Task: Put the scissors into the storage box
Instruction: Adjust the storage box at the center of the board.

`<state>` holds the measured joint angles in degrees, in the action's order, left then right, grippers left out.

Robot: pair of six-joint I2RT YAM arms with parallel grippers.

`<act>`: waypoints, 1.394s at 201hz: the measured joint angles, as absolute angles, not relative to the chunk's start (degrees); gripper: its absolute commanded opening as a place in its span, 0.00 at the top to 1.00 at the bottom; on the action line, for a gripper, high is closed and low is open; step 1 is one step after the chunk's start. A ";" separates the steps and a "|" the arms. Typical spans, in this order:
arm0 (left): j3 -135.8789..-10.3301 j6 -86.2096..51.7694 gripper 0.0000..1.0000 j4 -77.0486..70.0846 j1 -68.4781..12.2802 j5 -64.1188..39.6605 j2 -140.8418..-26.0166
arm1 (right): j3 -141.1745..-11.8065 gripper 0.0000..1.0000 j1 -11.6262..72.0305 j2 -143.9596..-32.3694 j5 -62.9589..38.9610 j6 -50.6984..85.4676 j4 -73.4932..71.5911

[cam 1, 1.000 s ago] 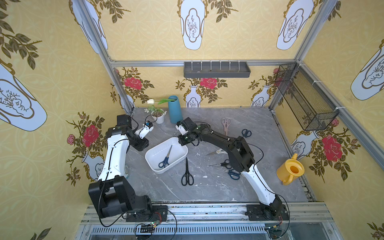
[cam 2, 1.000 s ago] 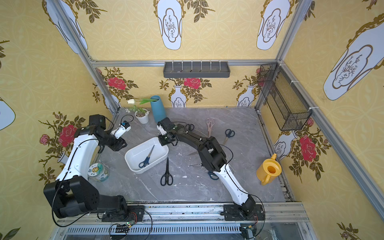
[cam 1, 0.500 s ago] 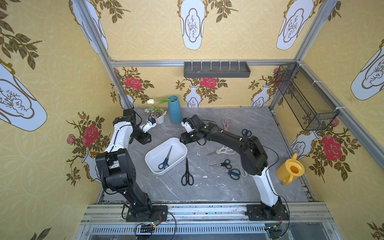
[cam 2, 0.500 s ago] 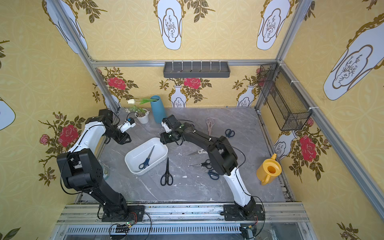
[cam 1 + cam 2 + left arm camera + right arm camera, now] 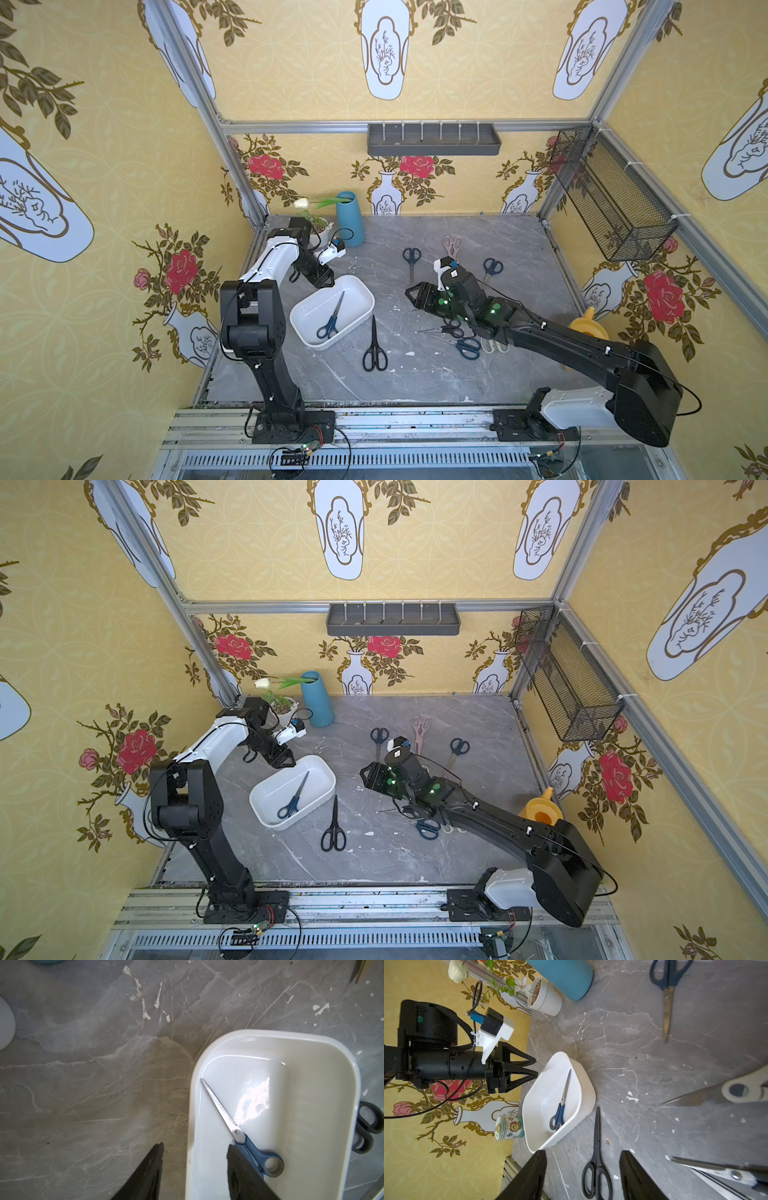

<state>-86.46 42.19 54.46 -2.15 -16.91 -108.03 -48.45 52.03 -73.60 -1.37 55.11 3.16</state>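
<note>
Flanking the white box (image 5: 353, 291): black scissors (image 5: 374, 345) just beside, jar (image 5: 508, 1127) opposite, left gripper (image 5: 325, 281) spread over its rim; right gripper (image 5: 413, 296) spread, empty.

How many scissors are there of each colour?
Blue or navy scissors: 4
Black scissors: 2
Pink scissors: 1
White scissors: 2
Total that I can see: 9

One scissors (image 5: 335, 312) lies in the storage box (image 5: 354, 300).
</note>
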 measured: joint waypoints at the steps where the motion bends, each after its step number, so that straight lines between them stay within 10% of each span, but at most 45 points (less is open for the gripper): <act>1: -86.50 42.17 0.46 54.43 -2.20 -16.88 -108.09 | -48.29 0.39 52.03 -73.45 -1.26 55.29 3.16; 86: -89.60 41.52 0.60 53.30 -3.70 -13.72 -115.13 | -43.99 0.41 54.35 -72.01 3.79 61.47 3.90; 171: -84.97 31.66 1.00 49.89 -3.70 -11.35 -113.21 | -44.14 0.44 55.37 -74.08 7.33 63.02 2.46; 280: -82.61 15.27 1.00 50.33 10.09 -13.06 -111.85 | -44.18 0.45 53.91 -77.54 11.62 68.58 1.19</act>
<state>-82.61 15.27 50.33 10.09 -13.06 -111.85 -44.18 53.91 -77.54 11.62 68.58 1.19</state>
